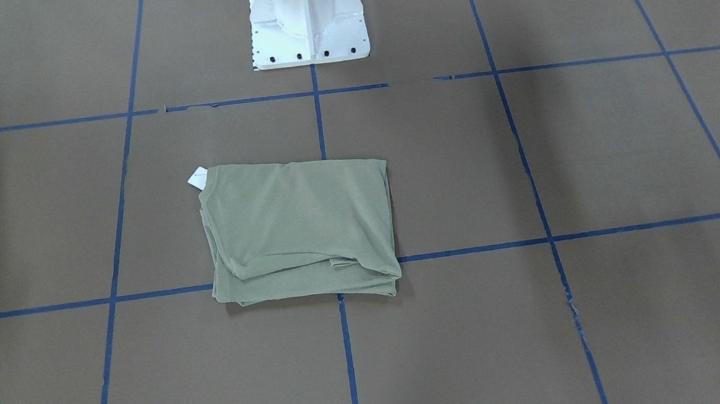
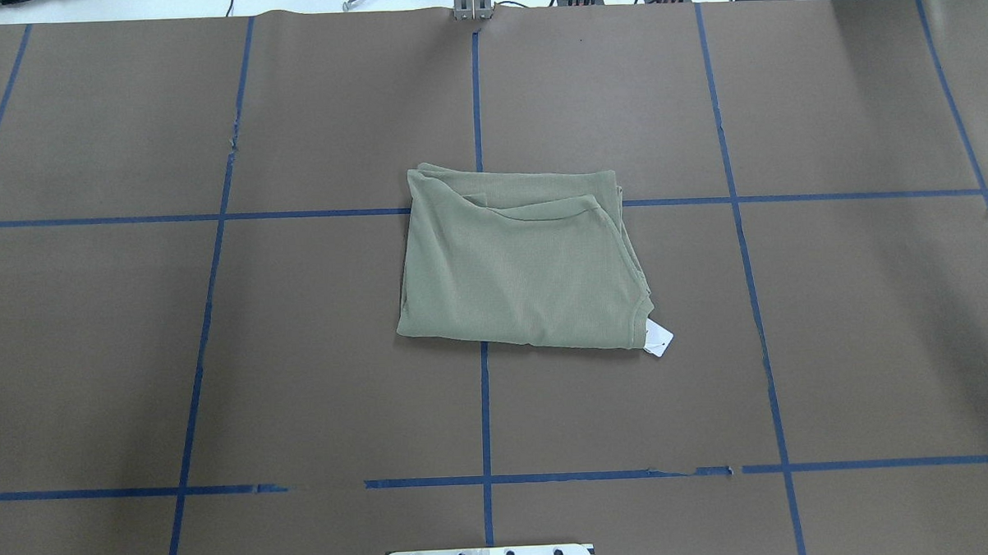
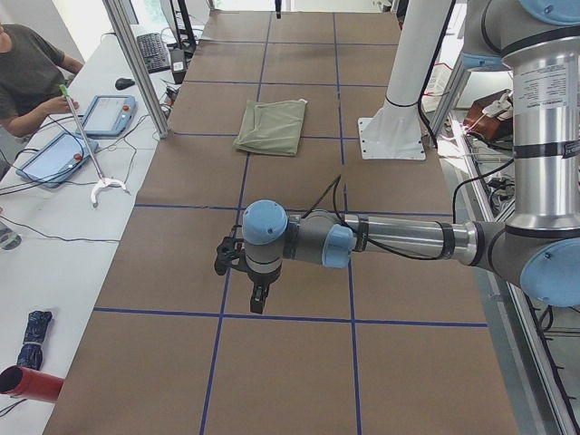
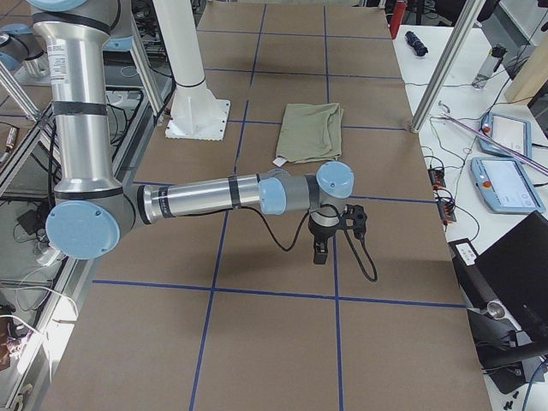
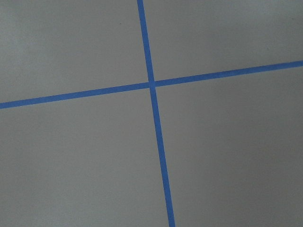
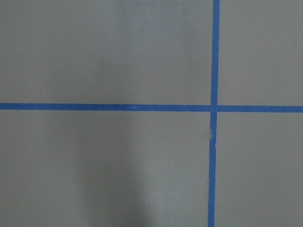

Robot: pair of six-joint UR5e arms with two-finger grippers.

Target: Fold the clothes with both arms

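The olive-green shirt (image 1: 299, 232) lies folded into a compact rectangle at the middle of the table, with its white hang tag (image 1: 197, 177) sticking out at one corner. It also shows in the overhead view (image 2: 518, 264) and in both side views (image 3: 272, 127) (image 4: 310, 131). My left gripper (image 3: 258, 304) hangs over bare table far from the shirt, toward the table's left end. My right gripper (image 4: 319, 253) hangs over bare table toward the right end. Neither touches the shirt. I cannot tell whether either is open or shut. Both wrist views show only brown table and blue tape lines.
The white pedestal base (image 1: 307, 17) stands behind the shirt on the robot's side. Blue tape lines (image 2: 485, 409) grid the brown table. A person (image 3: 27, 72) sits at a side bench with tablets (image 3: 109, 115). The same tablets (image 4: 505, 184) show in both side views.
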